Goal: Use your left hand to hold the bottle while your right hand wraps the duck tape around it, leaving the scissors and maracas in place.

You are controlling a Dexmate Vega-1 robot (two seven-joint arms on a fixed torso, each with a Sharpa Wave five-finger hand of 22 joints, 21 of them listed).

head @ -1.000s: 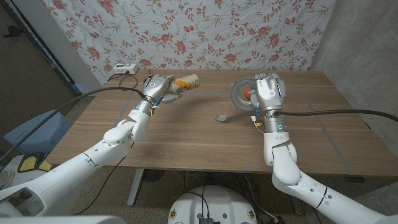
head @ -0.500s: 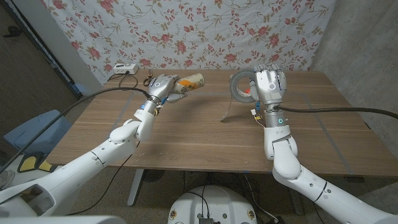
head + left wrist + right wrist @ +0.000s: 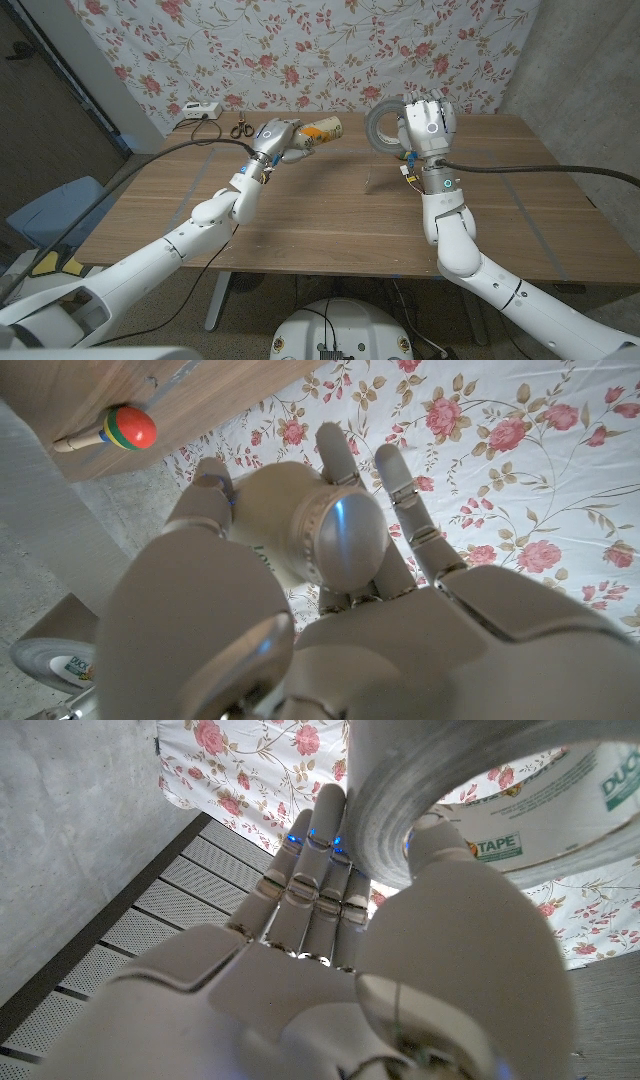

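Count: one bottle (image 3: 322,130), one roll of duct tape (image 3: 384,125), one pair of scissors (image 3: 239,128), and one maraca (image 3: 118,429) visible in the left wrist view; two robot hands.
Left hand (image 3: 275,138): raised above the far left part of the wooden table (image 3: 320,215), fingers wrapped around the bottle, which lies tilted with its free end pointing toward the tape.
Right hand (image 3: 425,127): raised over the far right part of the table, holding the grey tape roll by its side facing away from the bottle; the right wrist view shows the fingers (image 3: 305,890) lying along the roll's outer face.
Bottle and tape: near each other, apart.
Scissors: on the table's far edge, beside a small white device (image 3: 199,111).
Maraca: red, yellow and green head on a wooden handle, lying on the table.
Writing: the roll's inner core (image 3: 530,795) reads "TAPE" and "DUC"; the bottle's label is too small to read.
Backdrop: floral cloth (image 3: 300,50).
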